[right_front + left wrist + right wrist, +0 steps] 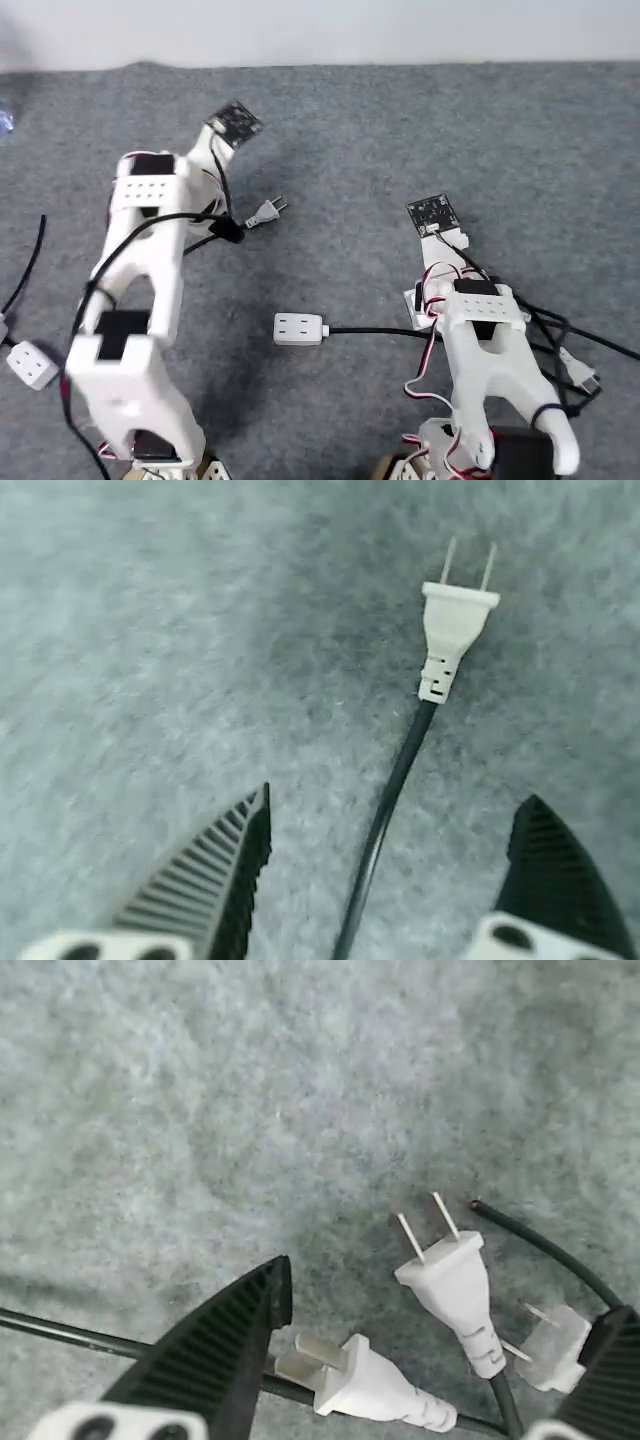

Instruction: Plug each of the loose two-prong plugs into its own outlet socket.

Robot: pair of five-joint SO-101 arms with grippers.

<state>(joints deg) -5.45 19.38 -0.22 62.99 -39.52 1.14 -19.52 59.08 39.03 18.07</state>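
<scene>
The left arm stretches forward over the grey counter, and the left claw hangs released, with one white plug lying just ahead. The right arm is bent closer to its base. The right claw, also released, hangs above three plugs. An outlet socket lies between the arms.

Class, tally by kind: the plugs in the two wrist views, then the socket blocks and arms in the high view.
Plugs: 4
Socket blocks: 2 clear; the white bits at the bottom edge are too cut off to tell
Arms: 2
Total: 8
</scene>
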